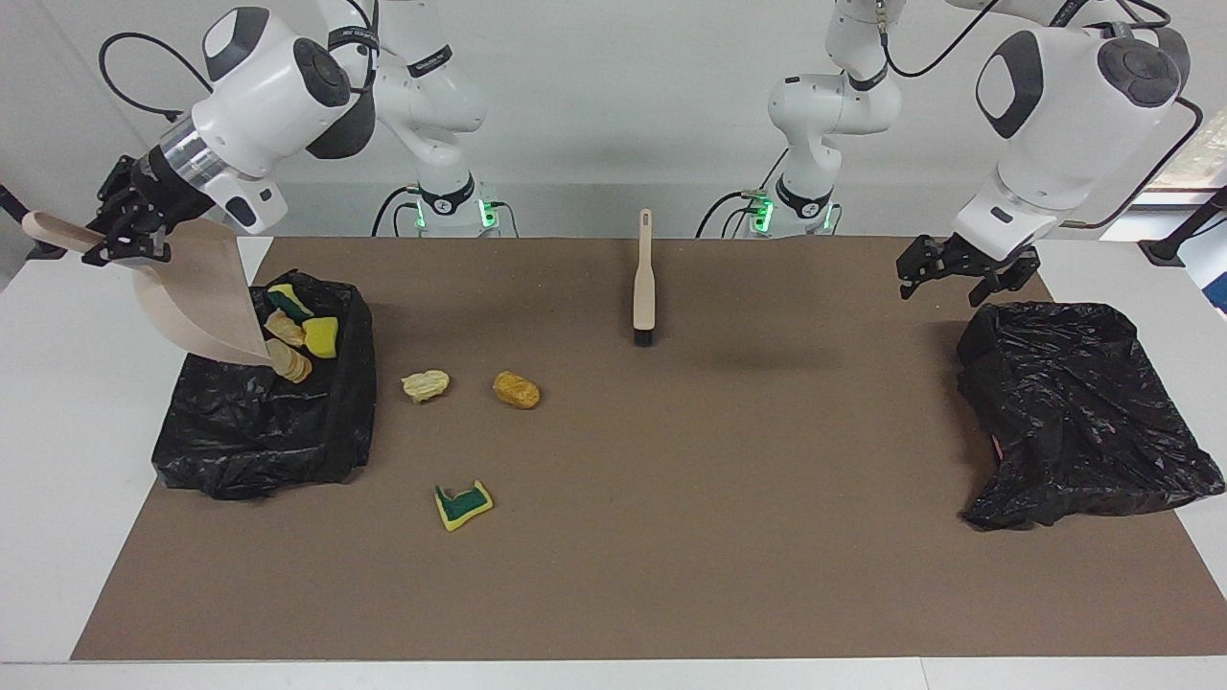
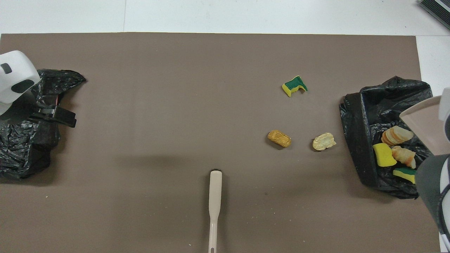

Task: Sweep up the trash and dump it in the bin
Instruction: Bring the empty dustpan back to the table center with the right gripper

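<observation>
Beige dustpan [image 1: 196, 302], clamped in the right gripper [image 1: 120, 244], tips over the bin [image 1: 278, 422]; left gripper [image 1: 959, 271] hangs wide open, holding nothing.

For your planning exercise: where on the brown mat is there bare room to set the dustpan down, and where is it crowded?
Free: the wide stretch between the brush and the closed black bag, and the mat's edge farthest from the robots. Crowded: beside the open bin, where three scraps lie.

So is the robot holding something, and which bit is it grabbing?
Yes: the right gripper holds the beige dustpan by its handle, tipped over the bin. The left gripper holds nothing.
</observation>
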Available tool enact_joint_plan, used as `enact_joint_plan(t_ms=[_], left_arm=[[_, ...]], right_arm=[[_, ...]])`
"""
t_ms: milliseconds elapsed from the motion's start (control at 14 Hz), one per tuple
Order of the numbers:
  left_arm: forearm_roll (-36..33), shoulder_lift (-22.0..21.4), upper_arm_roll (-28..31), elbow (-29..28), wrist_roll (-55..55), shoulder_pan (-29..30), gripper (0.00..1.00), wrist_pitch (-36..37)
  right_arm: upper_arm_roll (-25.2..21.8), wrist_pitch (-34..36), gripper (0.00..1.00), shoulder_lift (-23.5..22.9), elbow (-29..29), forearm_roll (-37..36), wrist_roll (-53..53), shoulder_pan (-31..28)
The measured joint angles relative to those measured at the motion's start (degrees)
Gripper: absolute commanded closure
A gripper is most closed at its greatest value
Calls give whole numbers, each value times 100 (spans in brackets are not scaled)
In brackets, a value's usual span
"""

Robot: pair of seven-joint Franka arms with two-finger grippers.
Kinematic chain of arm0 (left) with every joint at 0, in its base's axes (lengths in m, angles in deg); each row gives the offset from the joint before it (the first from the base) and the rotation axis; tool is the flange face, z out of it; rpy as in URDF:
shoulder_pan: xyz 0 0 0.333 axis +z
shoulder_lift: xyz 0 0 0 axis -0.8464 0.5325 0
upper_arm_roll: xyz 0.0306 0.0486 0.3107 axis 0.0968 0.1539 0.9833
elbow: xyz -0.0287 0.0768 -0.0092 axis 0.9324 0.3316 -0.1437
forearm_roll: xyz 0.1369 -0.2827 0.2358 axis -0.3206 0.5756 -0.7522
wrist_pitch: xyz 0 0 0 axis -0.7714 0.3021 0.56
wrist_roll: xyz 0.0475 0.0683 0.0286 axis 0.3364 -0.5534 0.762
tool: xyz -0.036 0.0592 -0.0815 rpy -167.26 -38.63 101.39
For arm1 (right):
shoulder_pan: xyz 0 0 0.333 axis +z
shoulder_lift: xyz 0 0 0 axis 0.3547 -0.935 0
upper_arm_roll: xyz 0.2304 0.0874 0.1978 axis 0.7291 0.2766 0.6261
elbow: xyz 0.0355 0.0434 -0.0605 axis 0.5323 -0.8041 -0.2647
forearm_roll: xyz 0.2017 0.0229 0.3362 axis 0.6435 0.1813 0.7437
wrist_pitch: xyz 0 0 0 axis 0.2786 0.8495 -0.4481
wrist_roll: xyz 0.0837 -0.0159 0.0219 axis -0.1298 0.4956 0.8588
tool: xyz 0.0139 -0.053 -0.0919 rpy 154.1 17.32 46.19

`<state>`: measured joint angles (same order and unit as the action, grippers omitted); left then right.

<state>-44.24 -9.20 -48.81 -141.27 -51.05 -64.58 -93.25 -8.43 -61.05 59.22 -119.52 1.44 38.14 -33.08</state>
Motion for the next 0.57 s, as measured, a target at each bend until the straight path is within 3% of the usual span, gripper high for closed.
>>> enact_joint_plan(t_ms=[287,573], left_arm=[[0,-278,26,23,-6,19,0,63],[-1,-420,216,30,-8,28,0,170]], right_arm=[[11,346,100,-129,187,975,-822,374],[24,902,100,-571,815,1836,-2049,894]])
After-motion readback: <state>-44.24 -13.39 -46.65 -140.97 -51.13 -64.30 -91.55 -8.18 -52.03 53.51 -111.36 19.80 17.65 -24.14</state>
